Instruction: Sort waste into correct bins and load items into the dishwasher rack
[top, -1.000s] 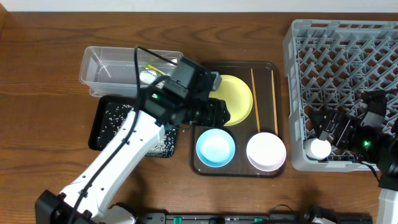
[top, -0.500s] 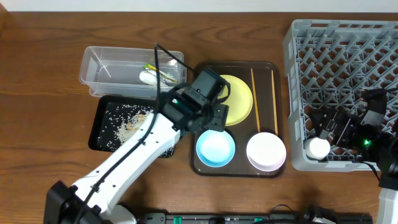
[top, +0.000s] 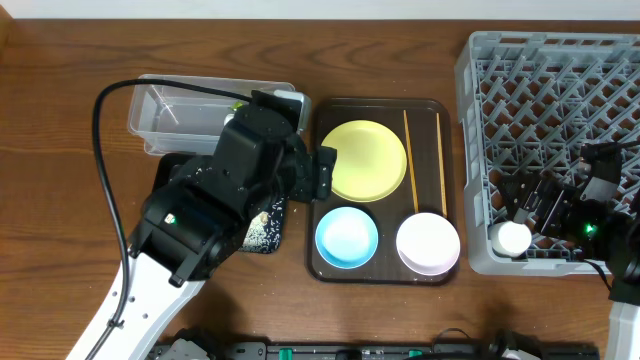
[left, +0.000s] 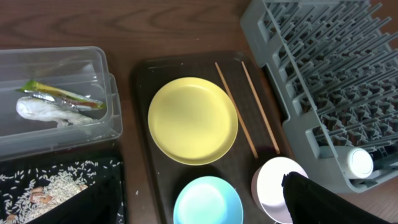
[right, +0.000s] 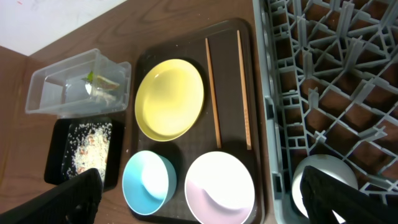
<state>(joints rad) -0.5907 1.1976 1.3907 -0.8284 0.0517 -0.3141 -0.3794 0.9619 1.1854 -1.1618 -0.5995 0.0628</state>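
The yellow plate (top: 367, 160), light-blue bowl (top: 347, 235), pinkish-white bowl (top: 428, 243) and two chopsticks (top: 408, 148) lie on the dark brown tray. My left gripper (top: 322, 172) hovers at the tray's left edge; in the left wrist view it (left: 205, 205) is open and empty. The clear tub (left: 56, 62) holds the snack wrapper (left: 59, 94) and white scrap (left: 46, 112). Rice (left: 37, 193) lies in the black tray (top: 160, 200). The white cup (top: 514, 238) sits in the grey rack (top: 560, 110). My right gripper (top: 528, 205) is open above that corner.
The dark brown serving tray (top: 378, 103) sits between the bins and the rack. My left arm covers most of the black tray and the clear tub's (top: 180, 105) right end. Bare wooden table (top: 60, 150) lies to the left.
My left arm has pulled back from over the yellow plate to the left, uncovering the plate and covering the black tray. The right arm has not moved.
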